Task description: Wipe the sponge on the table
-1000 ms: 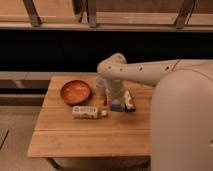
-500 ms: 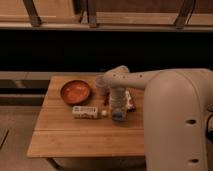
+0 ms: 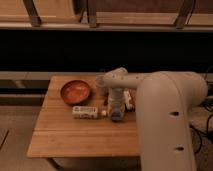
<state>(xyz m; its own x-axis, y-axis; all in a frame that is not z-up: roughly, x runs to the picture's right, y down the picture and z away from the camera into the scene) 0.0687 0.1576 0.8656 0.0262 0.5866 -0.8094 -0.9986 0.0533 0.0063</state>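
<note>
The light-brown wooden table (image 3: 75,135) fills the middle of the camera view. My arm comes in from the right and bends down over the table's right half. The gripper (image 3: 116,114) points straight down, its tip at the table top. It is shut on the sponge (image 3: 116,118), a small bluish block pressed against the wood. The fingers cover most of the sponge.
A white oblong bottle (image 3: 85,112) lies on its side just left of the gripper, cap toward it. An orange bowl (image 3: 75,92) sits at the back left. A whitish cup (image 3: 129,100) stands right behind the gripper. My large white body (image 3: 170,125) covers the table's right edge.
The gripper has moved from beside the cup straight down, lowering the sponge to the wood. Bottle and bowl have stayed put.
</note>
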